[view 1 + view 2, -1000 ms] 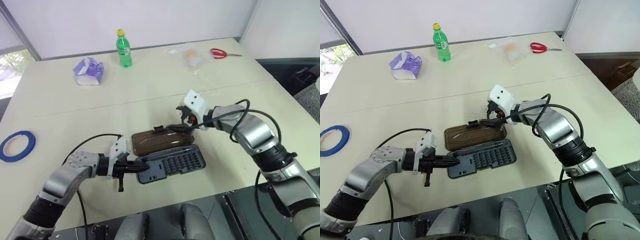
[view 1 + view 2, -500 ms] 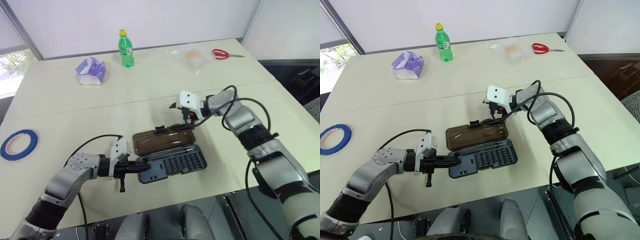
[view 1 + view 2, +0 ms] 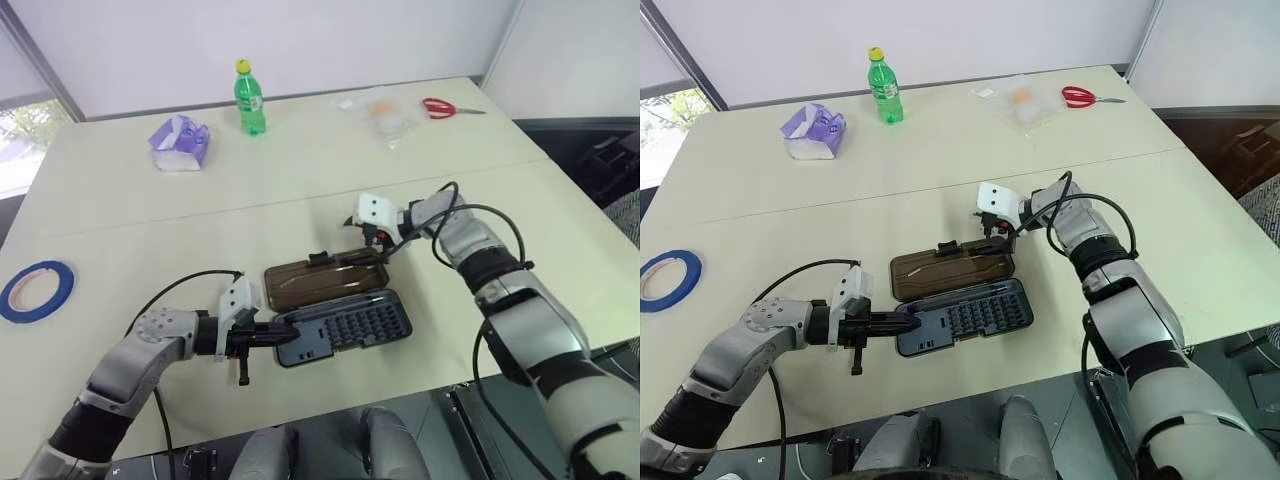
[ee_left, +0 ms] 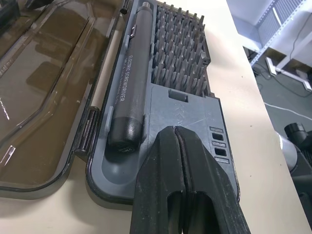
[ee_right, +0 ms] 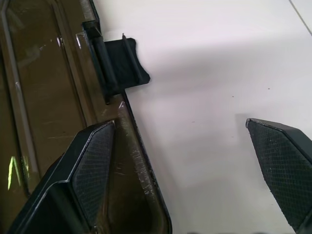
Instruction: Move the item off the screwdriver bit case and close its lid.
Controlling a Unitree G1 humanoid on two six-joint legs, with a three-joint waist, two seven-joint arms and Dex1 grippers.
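**Case wide open, both grippers right at it**

While I stood there watching, the case (image 3: 345, 328) lay open on the table (image 3: 130, 220), near the front edge, with the lid (image 3: 325, 278) flopped flat on the far side of the tray. Rows of small bits filled one half of the tray, and a dark screwdriver (image 4: 130, 80) sat in its slot along the hinge side, between the bits and the lid.

Left gripper (image 3: 285, 335) had its two fingers pinched together with nothing between them, tips resting on the bare grey end of the tray, just beside the butt of the screwdriver.

Right gripper (image 3: 997, 240) was at the lid's far corner, jaws spread wide. From its wrist view, one finger (image 5: 95, 170) was over the brown panel right at the outer edge, the other finger (image 5: 285, 168) out over bare table, so the lid's rim sat between them. The black latch tab (image 5: 122, 61) stuck out from that same edge a bit further along. Couldn't tell if the finger was actually touching the plastic.

Other stuff sat well away from all that: a green bottle (image 3: 248, 98), a purple packet (image 3: 180, 142), red scissors (image 3: 442, 107), a clear bag (image 3: 385, 115) and a roll of blue tape (image 3: 38, 290).
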